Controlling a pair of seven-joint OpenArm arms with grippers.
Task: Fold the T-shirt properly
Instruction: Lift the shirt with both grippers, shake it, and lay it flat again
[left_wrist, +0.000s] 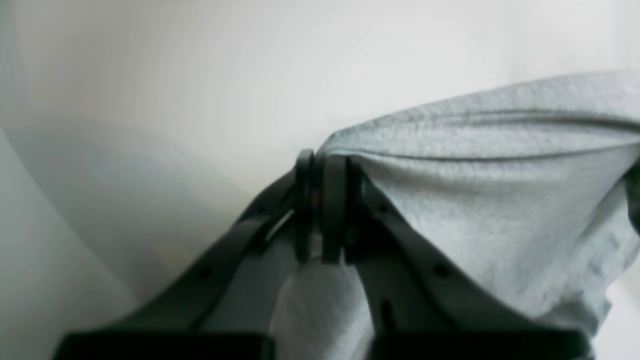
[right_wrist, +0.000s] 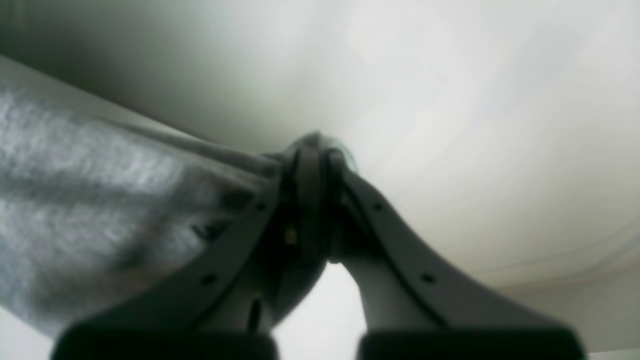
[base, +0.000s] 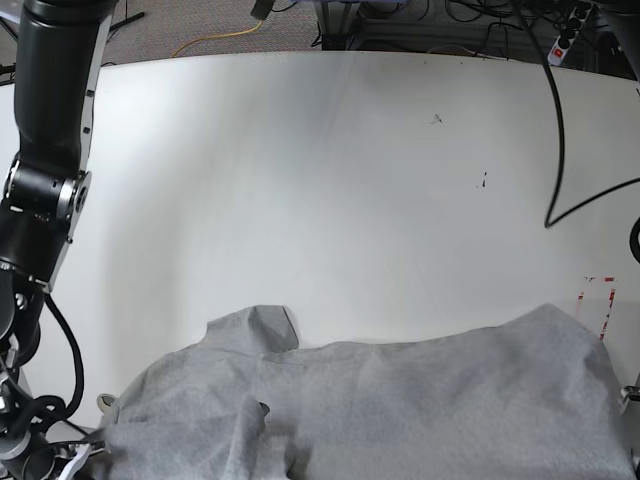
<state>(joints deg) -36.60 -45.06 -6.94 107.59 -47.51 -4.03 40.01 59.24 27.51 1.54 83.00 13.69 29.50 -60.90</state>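
The light grey T-shirt (base: 400, 400) lies spread along the near edge of the white table (base: 350, 180), with one sleeve (base: 250, 330) pointing away from me. No lettering shows. In the left wrist view my left gripper (left_wrist: 322, 162) is shut on an edge of the T-shirt (left_wrist: 500, 200), and the cloth stretches off to the right. In the right wrist view my right gripper (right_wrist: 317, 152) is shut on a bunched edge of the T-shirt (right_wrist: 100, 200), which hangs to the left. Both grippers hold the cloth lifted off the table. In the base view neither gripper's fingers show.
The right arm (base: 45, 150) rises along the left edge of the base view. A black cable (base: 553, 150) hangs over the table's right side. Red tape marks (base: 598, 300) sit near the right edge. Cables and a power strip (base: 570, 30) lie beyond the far edge.
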